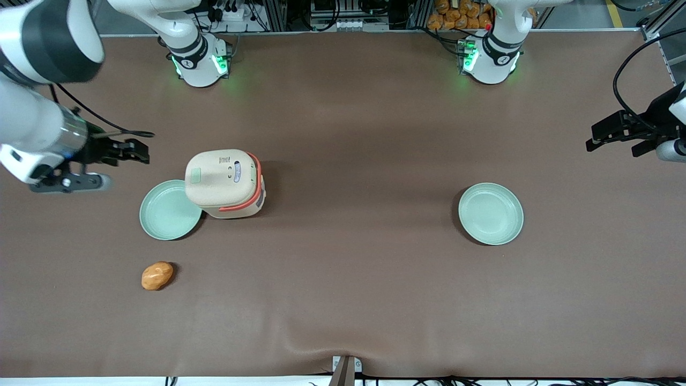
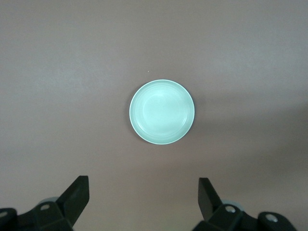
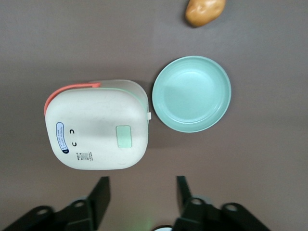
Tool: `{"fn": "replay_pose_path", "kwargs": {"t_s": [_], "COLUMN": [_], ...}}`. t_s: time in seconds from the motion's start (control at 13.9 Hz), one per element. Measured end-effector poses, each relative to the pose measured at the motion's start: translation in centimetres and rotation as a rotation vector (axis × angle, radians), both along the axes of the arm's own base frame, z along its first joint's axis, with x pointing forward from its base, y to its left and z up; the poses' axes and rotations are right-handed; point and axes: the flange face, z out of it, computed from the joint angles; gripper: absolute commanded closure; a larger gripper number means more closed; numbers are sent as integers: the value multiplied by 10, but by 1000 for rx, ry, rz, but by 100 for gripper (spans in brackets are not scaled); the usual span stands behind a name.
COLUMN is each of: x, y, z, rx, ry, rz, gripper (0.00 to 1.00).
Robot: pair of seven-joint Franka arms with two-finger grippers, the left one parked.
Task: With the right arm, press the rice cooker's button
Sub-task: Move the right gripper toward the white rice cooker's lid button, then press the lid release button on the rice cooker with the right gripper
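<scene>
The rice cooker (image 1: 224, 183) (image 3: 96, 126) is a cream rounded-square box with a coral-orange band and its lid down. A pale green rectangular button (image 1: 195, 175) (image 3: 124, 136) sits on the lid, on the side toward the working arm's end of the table. My right arm's gripper (image 1: 140, 151) (image 3: 142, 190) hangs high above the bare table, beside the cooker toward that same end. It is open and holds nothing. The right arm (image 1: 37, 80) reaches in from that end.
A pale green plate (image 1: 167, 212) (image 3: 191, 94) touches the cooker, slightly nearer the front camera. A brown potato-like lump (image 1: 157, 275) (image 3: 204, 11) lies nearer still. A second green plate (image 1: 491, 213) (image 2: 162, 111) lies toward the parked arm's end.
</scene>
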Motion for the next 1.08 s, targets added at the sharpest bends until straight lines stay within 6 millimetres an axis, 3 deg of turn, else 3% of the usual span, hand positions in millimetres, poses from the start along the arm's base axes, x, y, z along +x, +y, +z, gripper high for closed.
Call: {"fn": "replay_pose_path", "kwargs": {"t_s": [0.29, 0.65, 1.08], "x": [-4, -4, 0], "y": [9, 26, 34], "z": [-52, -115, -159], "rx": [-12, -13, 4], "ry": [108, 215, 279], "rz": [17, 37, 35], "gripper": [100, 100, 100]}}
